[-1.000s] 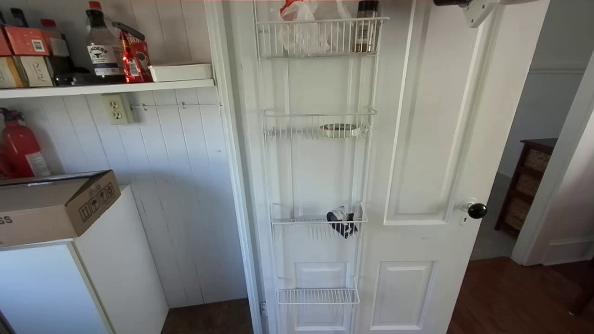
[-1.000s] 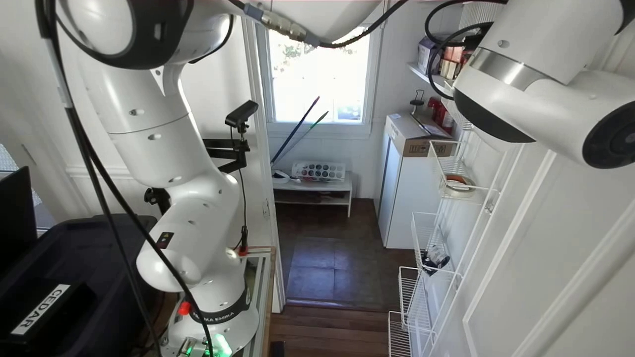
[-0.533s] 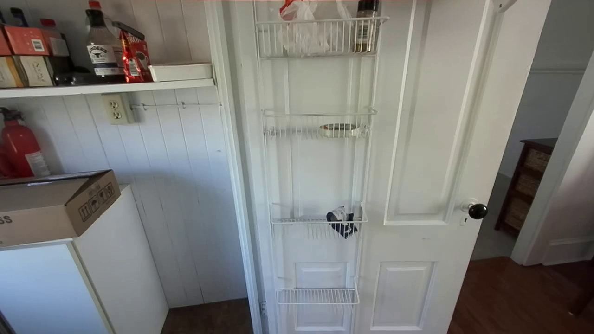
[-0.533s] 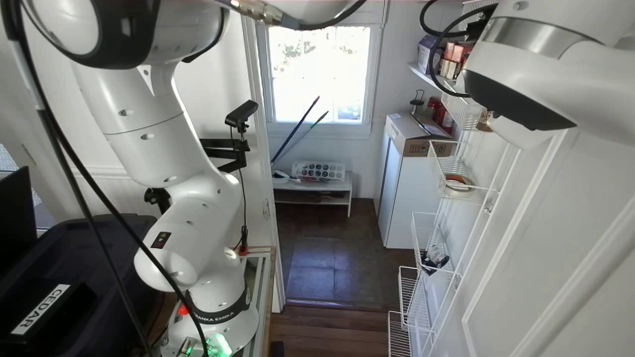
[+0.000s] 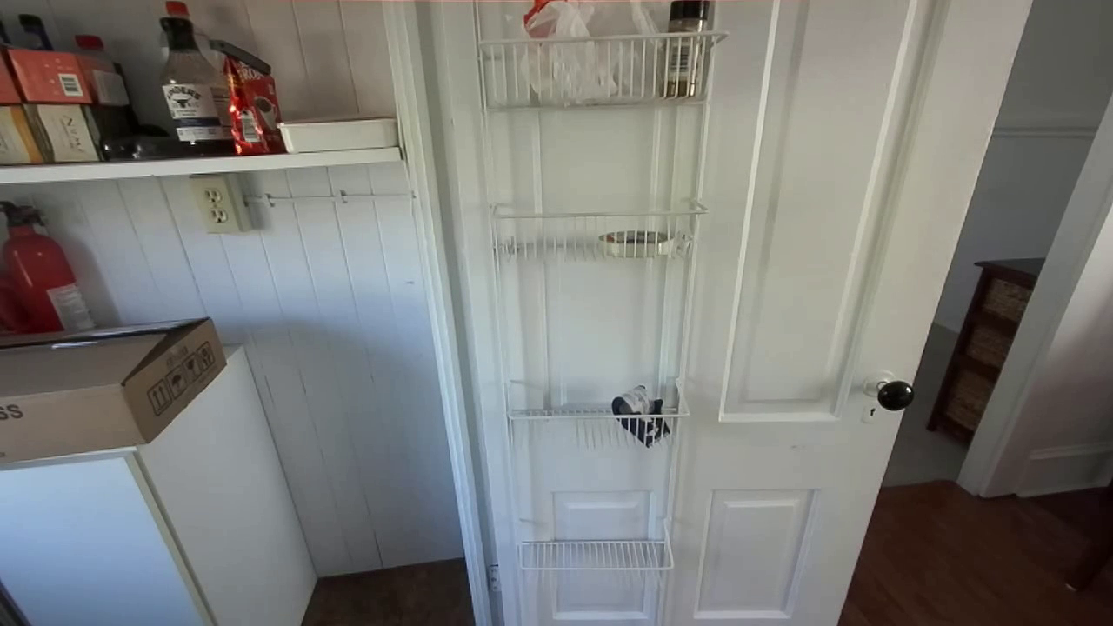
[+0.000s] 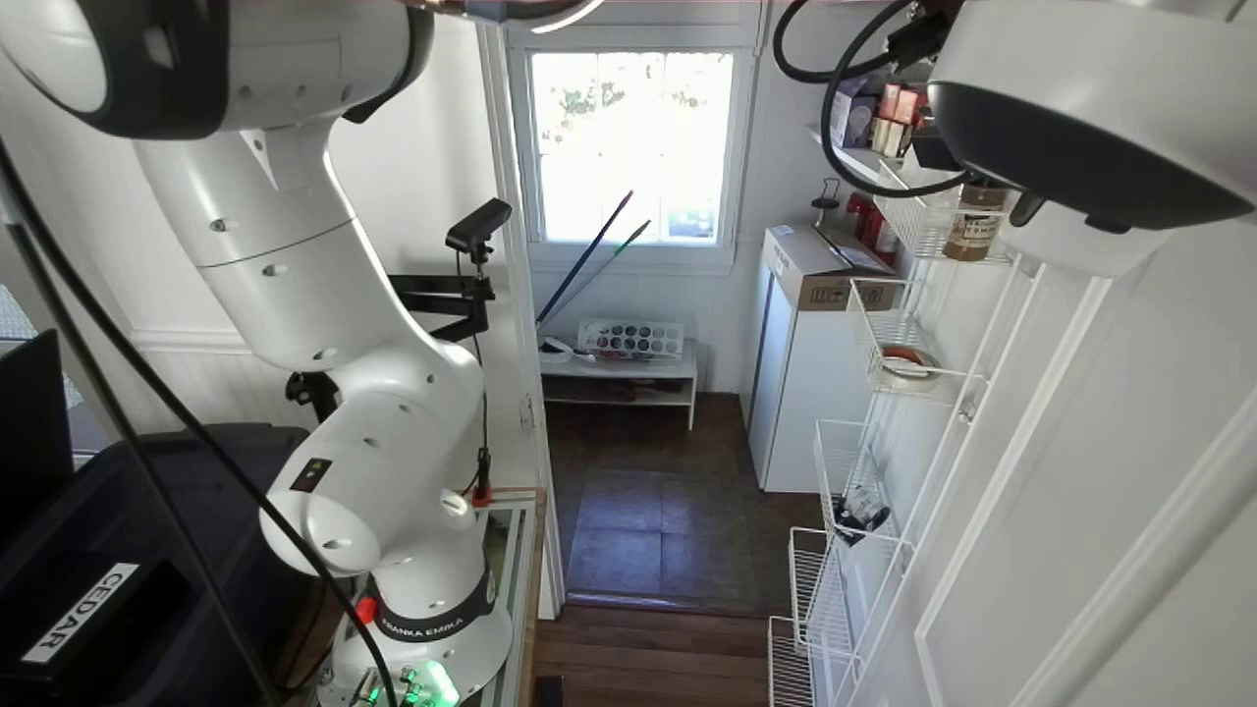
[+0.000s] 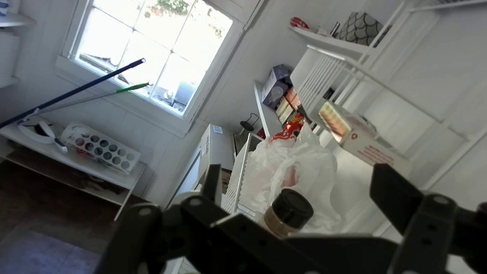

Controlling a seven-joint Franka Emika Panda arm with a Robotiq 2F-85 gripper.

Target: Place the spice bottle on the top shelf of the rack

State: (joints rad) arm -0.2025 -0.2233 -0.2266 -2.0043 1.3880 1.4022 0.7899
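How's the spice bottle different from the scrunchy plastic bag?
The spice bottle stands upright; the plastic bag slumps, crumpled. The spice bottle is slim; the plastic bag wider. The spice bottle has a black cap; the plastic bag is whitish. Both sit in one wire basket.

The rack is cut off above.

The place looks like a home, in its pantry corner: a window stands above the back edge of a low bench, and past the bench's right edge come a white cabinet, a shelf of bottles and boxes, and a wire rack against a panelled door with a round knob.
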